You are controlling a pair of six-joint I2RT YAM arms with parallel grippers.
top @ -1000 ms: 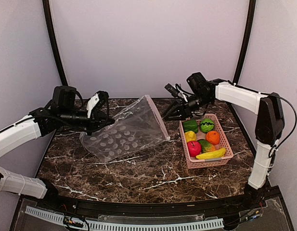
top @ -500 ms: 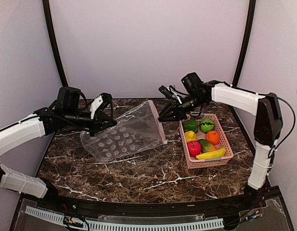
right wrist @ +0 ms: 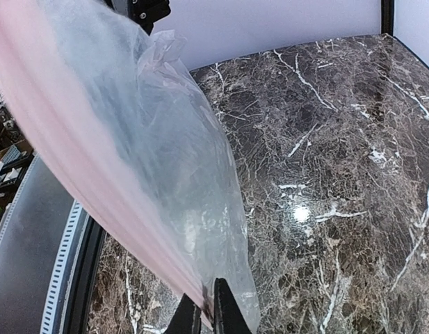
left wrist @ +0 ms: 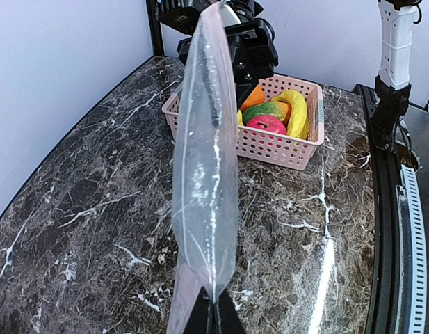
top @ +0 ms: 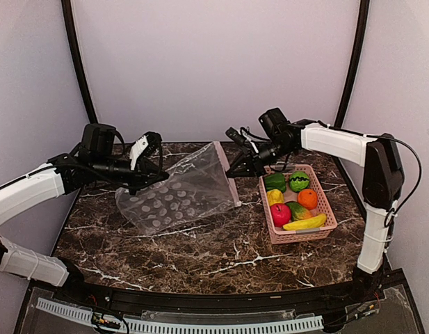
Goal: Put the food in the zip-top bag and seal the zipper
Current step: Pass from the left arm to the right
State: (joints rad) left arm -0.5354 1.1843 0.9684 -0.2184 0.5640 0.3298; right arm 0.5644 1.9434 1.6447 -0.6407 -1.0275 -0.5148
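Your left gripper point(left wrist: 214, 314) pinched the zip-top bag point(top: 176, 197) at centre-left. Your right gripper point(right wrist: 204, 312) nipped its zipper point(top: 229, 175) edge mid-frame. The food point(top: 281, 213) sat in the pink basket point(top: 297, 236) at right, with bare marble table point(top: 200, 252) open below.

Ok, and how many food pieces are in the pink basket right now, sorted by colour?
Red: 1, the apple
Orange: 1, the orange fruit
Yellow: 2, the banana and yellow pepper
Green: 2, the green pepper and round green piece
Green with orange: 1, the oblong piece
Total: 7, all in the basket, none in the bag
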